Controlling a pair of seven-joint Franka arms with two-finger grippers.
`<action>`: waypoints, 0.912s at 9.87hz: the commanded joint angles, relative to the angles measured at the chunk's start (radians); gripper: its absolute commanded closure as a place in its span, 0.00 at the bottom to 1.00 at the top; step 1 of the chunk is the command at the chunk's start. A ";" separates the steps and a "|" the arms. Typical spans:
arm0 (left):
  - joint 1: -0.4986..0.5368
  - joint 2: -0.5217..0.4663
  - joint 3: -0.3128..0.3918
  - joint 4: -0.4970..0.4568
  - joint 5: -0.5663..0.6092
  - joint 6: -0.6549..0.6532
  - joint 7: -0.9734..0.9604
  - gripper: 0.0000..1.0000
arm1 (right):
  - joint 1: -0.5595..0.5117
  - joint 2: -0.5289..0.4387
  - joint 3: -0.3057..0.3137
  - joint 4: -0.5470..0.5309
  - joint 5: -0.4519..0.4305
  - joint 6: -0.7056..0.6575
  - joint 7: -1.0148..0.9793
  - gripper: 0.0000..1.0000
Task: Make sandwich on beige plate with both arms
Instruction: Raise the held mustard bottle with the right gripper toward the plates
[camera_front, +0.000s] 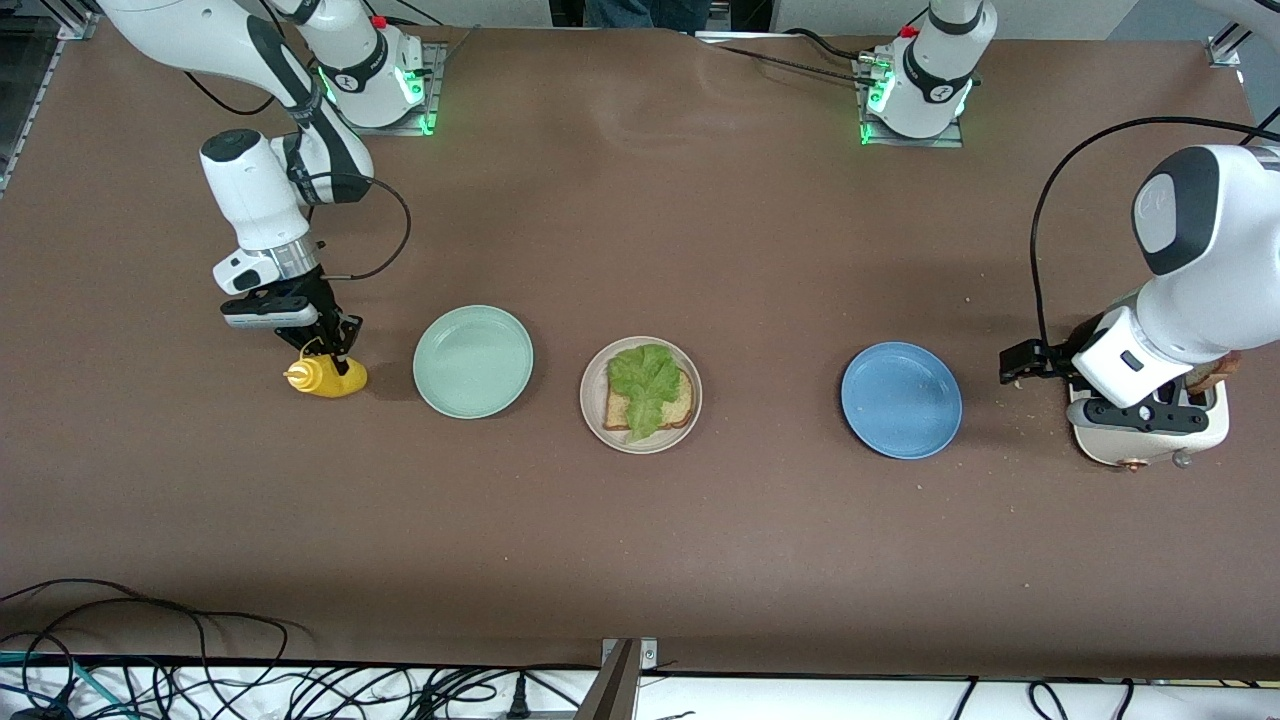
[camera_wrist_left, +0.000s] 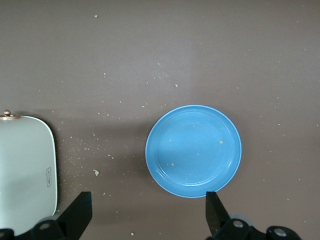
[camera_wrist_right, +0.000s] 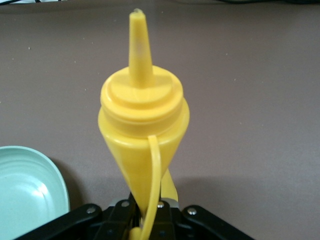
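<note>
The right gripper (camera_front: 335, 362) is clenching a yellow plastic squeeze bottle (camera_front: 327, 377) beside the mint green plate (camera_front: 473, 361). The left gripper (camera_wrist_left: 148, 212) is hanging wide open over the white toaster (camera_front: 1150, 435). The bread slice with ruffled lettuce (camera_front: 647, 393) is lying on the round beige plate (camera_front: 592, 405), between the mint green plate and the blue plate (camera_front: 901, 400).

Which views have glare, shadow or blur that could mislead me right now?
Front view: soft overhead glare on the table, short shadows by the beige plate. Left wrist view: sharp, faint sheen on the blue plate. Right wrist view: the mustard bottle fills the frame, slightly soft, shadowing the table beside the mint plate.
</note>
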 joint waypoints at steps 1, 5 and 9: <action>-0.005 -0.002 -0.003 -0.001 0.035 -0.002 -0.017 0.00 | 0.003 -0.041 0.005 0.025 0.010 -0.072 -0.020 1.00; -0.003 -0.002 -0.003 -0.001 0.035 -0.003 -0.017 0.00 | 0.009 -0.083 0.014 0.094 0.008 -0.247 -0.019 1.00; -0.003 -0.002 -0.003 -0.001 0.035 -0.003 -0.018 0.00 | 0.009 -0.179 0.066 0.167 0.008 -0.544 -0.017 1.00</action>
